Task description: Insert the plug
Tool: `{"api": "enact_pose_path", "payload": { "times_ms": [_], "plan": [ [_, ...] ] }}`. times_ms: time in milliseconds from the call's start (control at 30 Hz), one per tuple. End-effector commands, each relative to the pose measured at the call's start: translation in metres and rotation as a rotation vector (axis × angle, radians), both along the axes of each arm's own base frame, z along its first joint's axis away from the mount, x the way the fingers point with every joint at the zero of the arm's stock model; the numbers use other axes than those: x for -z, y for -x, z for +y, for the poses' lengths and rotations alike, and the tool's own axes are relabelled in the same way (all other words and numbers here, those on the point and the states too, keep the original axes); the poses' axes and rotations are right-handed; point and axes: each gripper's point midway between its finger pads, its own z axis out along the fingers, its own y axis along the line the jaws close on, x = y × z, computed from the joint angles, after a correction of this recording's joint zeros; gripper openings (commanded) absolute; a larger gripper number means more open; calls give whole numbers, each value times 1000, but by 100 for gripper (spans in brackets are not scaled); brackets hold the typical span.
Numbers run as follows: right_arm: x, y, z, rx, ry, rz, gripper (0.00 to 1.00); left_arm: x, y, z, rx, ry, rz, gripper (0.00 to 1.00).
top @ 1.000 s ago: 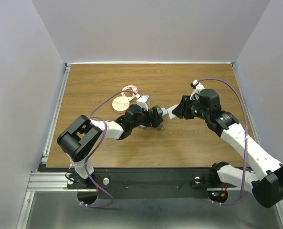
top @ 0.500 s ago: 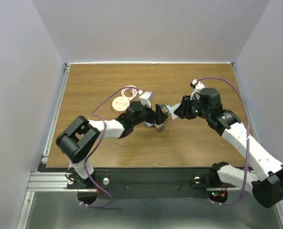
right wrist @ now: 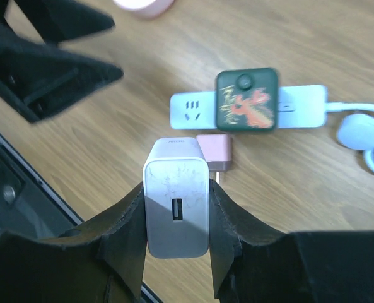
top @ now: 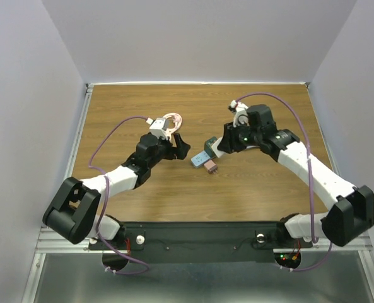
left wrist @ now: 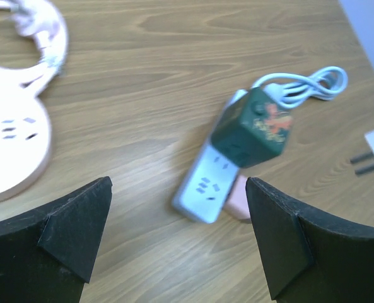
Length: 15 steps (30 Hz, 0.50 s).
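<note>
Nearest the right wrist camera, the right gripper point(right wrist: 176, 205) is clamped on the white charger point(right wrist: 176, 221), apparently held off the table point(right wrist: 338, 38) just short of a pink block point(right wrist: 214, 150) and, beyond it, the power strip point(right wrist: 300, 104), whose free socket point(right wrist: 190, 113) lies beside a green cube point(right wrist: 246, 100). Farther off, the left gripper point(left wrist: 178, 183) stands wide apart and empty, facing the strip. Recommended: turn the prongs point(left wrist: 365, 163) square to the free socket, steady the strip with the left fingers point(left wrist: 73, 221), then press straight in without tilt.
</note>
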Motion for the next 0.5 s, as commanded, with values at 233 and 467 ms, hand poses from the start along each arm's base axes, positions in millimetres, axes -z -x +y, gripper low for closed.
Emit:
{"api": "enact_pose_path", "payload": {
  "times_ms": [233, 467],
  "plan": [
    [19, 7, 68, -198, 146, -52, 0, -6, -11, 62, -121, 6, -17, 99],
    [41, -25, 60, -82, 266, -64, 0, -14, -10, 60, -106, 33, -21, 99]
  ]
}}
